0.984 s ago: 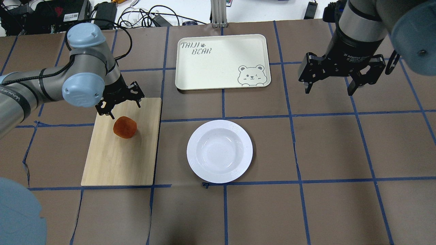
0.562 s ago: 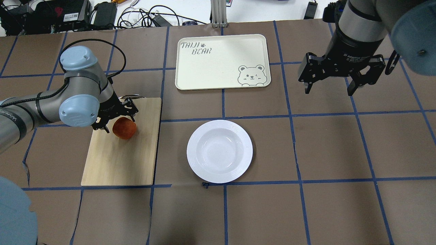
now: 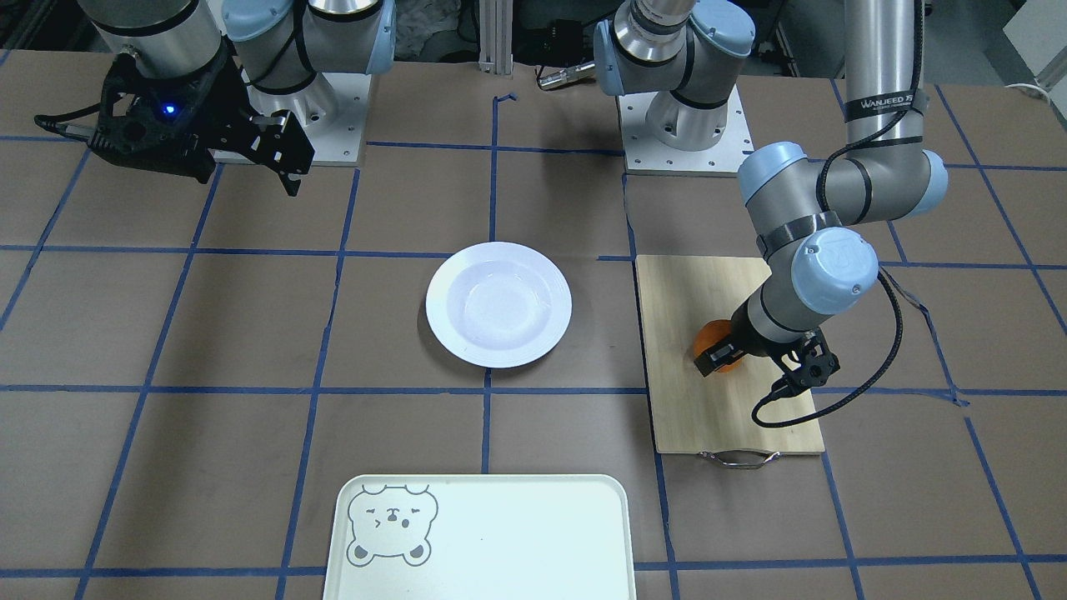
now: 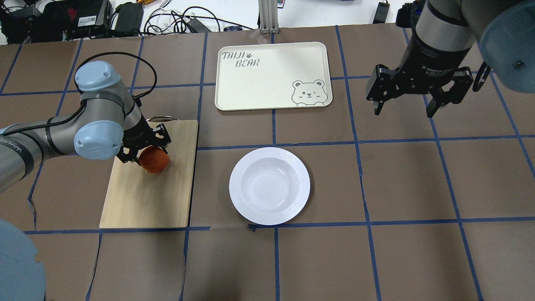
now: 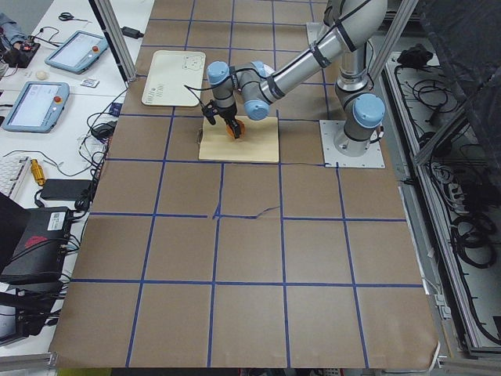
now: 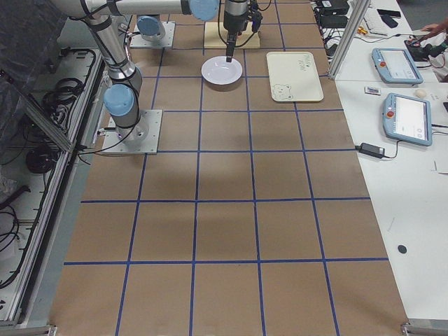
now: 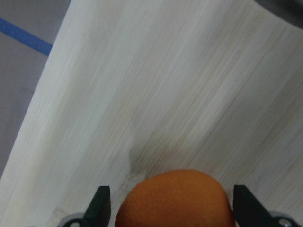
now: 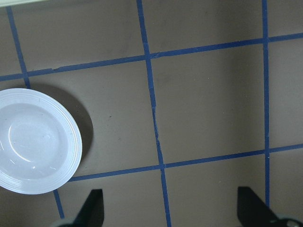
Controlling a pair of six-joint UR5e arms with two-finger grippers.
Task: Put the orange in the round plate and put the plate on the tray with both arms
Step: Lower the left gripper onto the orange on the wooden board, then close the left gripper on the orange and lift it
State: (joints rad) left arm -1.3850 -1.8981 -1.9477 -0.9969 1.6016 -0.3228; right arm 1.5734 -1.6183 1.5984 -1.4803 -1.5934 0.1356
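One orange (image 4: 155,162) on board (image 4: 146,196) (between left jaws), outside plate (image 4: 301,186).

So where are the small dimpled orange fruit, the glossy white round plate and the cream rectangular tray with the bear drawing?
small orange fruit (image 4: 156,163): overhead view, its exposed side.
white round plate (image 4: 267,187): overhead view, sunken centre.
cream bear tray (image 4: 267,79): overhead view, bare middle.
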